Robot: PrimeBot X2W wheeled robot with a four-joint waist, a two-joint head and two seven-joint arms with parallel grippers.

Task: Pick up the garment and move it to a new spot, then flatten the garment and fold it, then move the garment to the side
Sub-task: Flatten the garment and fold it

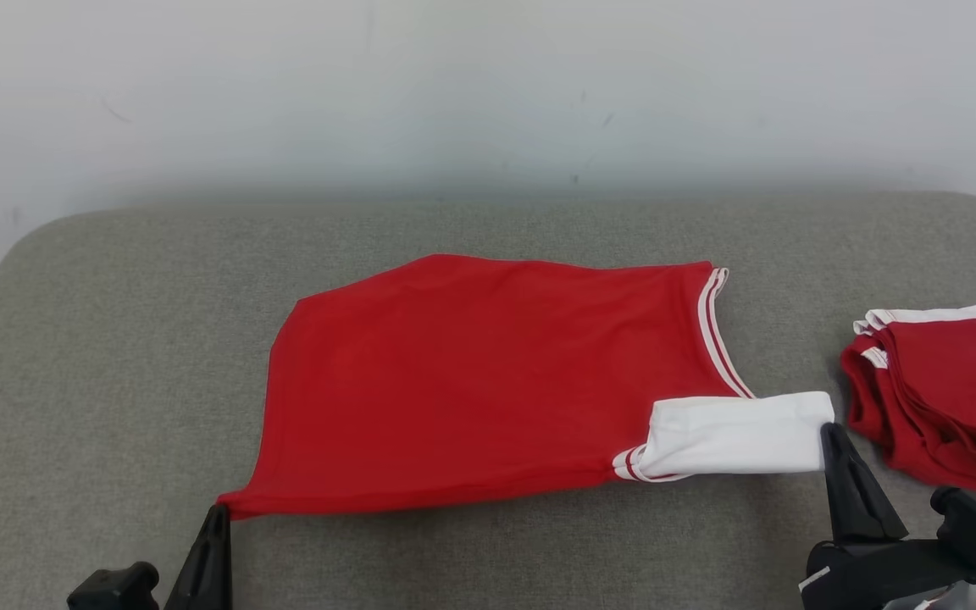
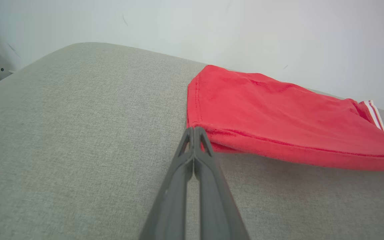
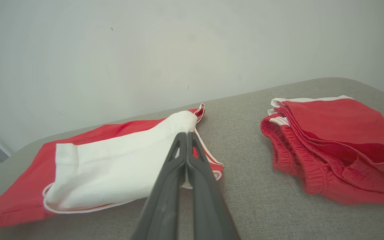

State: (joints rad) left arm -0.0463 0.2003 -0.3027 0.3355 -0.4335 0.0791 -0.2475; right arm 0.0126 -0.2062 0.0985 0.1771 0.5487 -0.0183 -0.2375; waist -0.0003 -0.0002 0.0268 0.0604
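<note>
Red knit shirt with white sleeve [image 1: 488, 381], seemingly mid-fold on grey fabric tabletop [image 1: 115, 339] — left gripper [image 1: 219, 511] clamps its hem corner, right gripper [image 1: 829, 430] the sleeve; next, carry both evenly.

The garment [image 1: 471, 381] is matt red knit cloth, faintly napped, its sleeve [image 1: 734, 432] at 4 o'clock smooth white cloth; the table cover [image 1: 115, 339] is coarse grey woven fabric, matt; the folded pile [image 1: 937, 398] at 3 o'clock is like red cloth with puckered elastic edging; the left gripper [image 2: 194, 129] and right gripper [image 3: 186, 134] have dark, matt, plastic-looking fingers; the wall [image 1: 488, 85] at 12 o'clock is smooth, matt, lightly scuffed.
</note>
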